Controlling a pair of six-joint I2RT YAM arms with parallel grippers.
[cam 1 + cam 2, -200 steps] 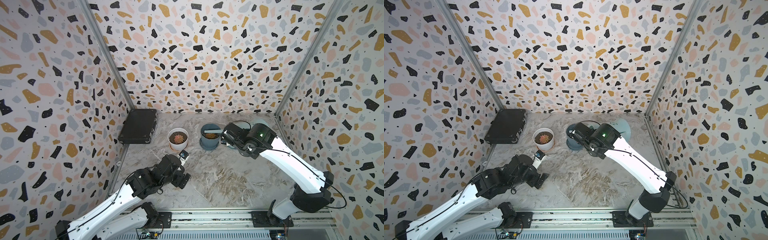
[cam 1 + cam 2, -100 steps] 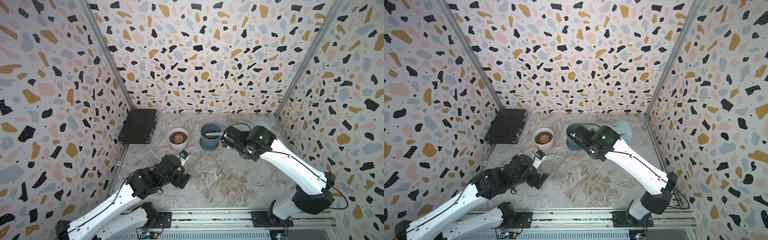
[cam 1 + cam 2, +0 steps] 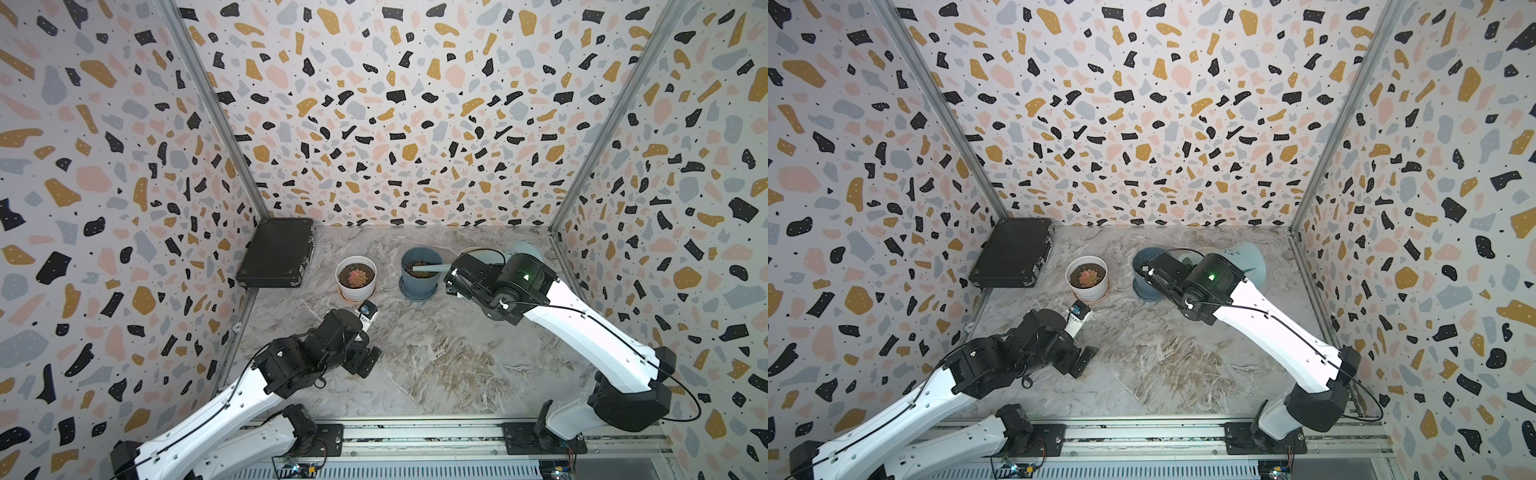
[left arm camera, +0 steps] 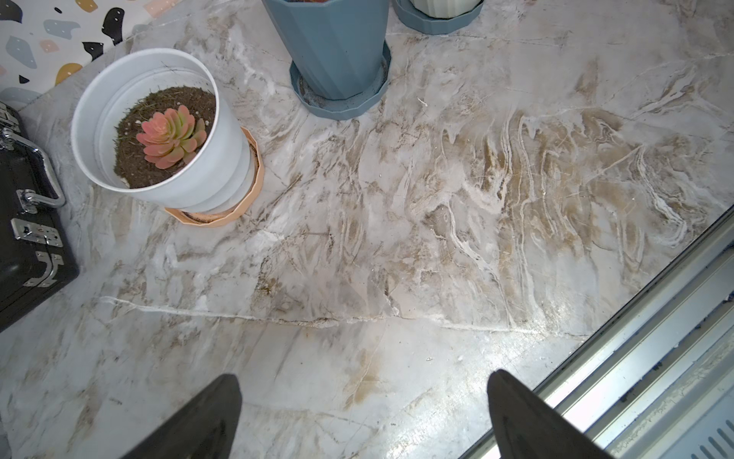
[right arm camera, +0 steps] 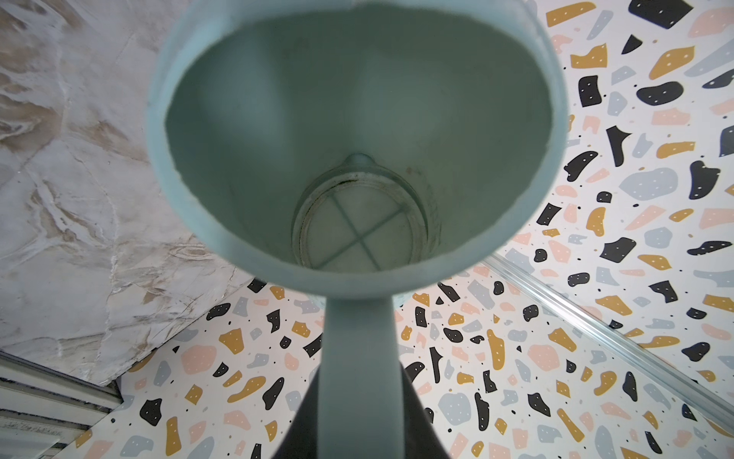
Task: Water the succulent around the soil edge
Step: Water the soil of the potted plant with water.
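A pale watering can (image 5: 357, 139) is held by its handle in the shut right claw (image 5: 359, 401), its spout over the blue pot (image 3: 419, 274); moving it around the succulent's soil edge there is judged next, with the left claw (image 4: 363, 413) idle and spread wide.

Both top views bright, evenly lit, diffuse light from above — shadows soft, short. Wall panels bend outward toward frame edges: wide-angle distortion. White arm shells near blown out. Left wrist view sharp on marble tabletop (image 4: 397, 198), mild sheen close to left gripper (image 4: 363, 417); its fingertips (image 4: 206, 417) dark, slightly soft. Right wrist view — watering can (image 5: 357, 139) rim just beyond right gripper (image 5: 357, 417) out of focus, inside dim, wall behind crisp.
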